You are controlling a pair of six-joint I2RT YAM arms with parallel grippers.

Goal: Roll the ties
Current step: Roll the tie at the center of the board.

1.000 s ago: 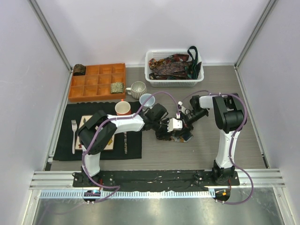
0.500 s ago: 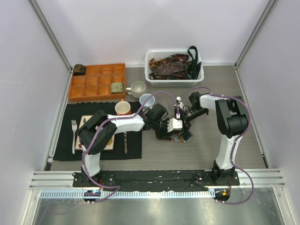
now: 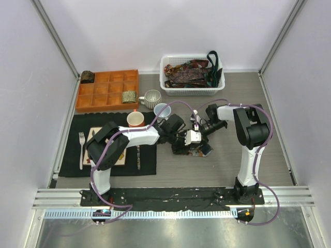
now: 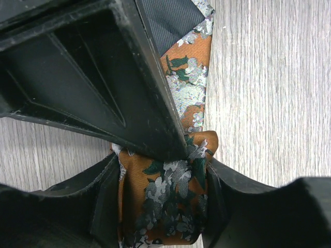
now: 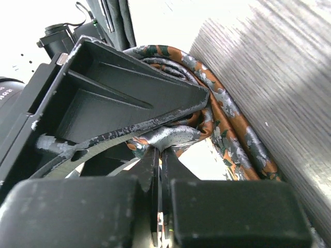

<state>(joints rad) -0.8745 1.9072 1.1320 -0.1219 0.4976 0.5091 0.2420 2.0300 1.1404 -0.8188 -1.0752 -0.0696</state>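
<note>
Left claw (image 4: 161, 219) half-open, clamped around rolled orange floral tie (image 4: 186, 93) on tabletop (image 4: 269, 103), right claw (image 5: 159, 170) fully closed, tips at tie fabric.

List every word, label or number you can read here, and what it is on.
Nothing reads in full.
White letters on a black part, left edge of the right wrist view: cut off, unreadable.
Tie and basket: pattern only, no lettering.

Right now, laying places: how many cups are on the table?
3: a patterned mug beside the orange tray, a pale blue cup just nearer the arms, and an orange cup at the black mat's far edge. The arms may hide more.
</note>
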